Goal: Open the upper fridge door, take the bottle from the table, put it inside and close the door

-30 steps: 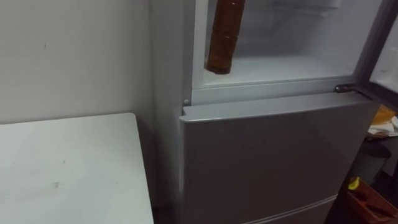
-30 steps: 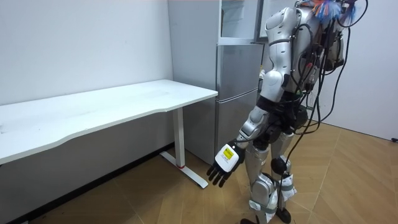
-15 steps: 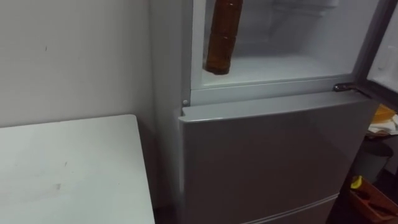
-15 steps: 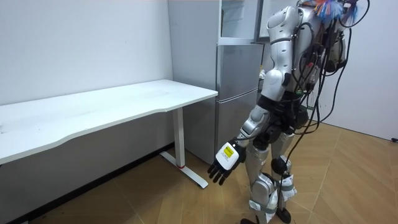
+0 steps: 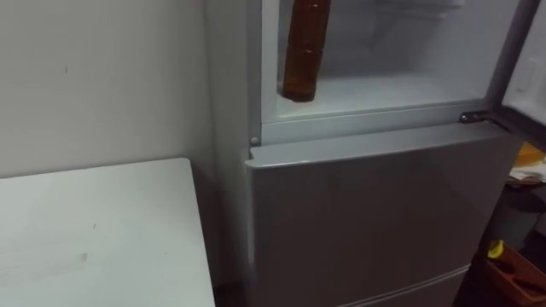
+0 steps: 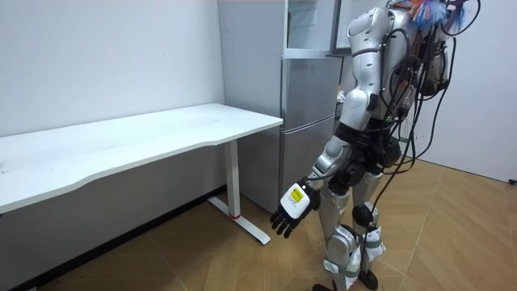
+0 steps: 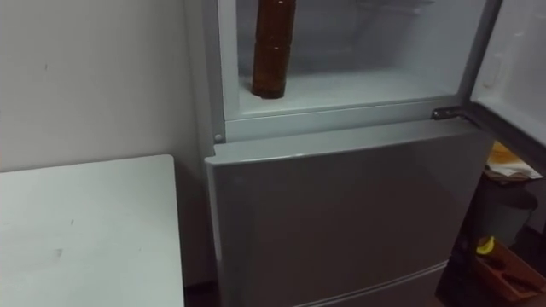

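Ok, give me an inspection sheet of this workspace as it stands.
Surface: white table beside the fridge, along the wall.
Job's things: brown bottle upright at the left front of the upper compartment, its door open; lower door shut.
Clutter: yellow and orange bits low, right of the fridge; unclear what.
Hands: left hand hangs at the robot's side, fingers relaxed, holding nothing.
Cables: black ones hanging down the robot's back.
Surroundings: white wall, wood floor.
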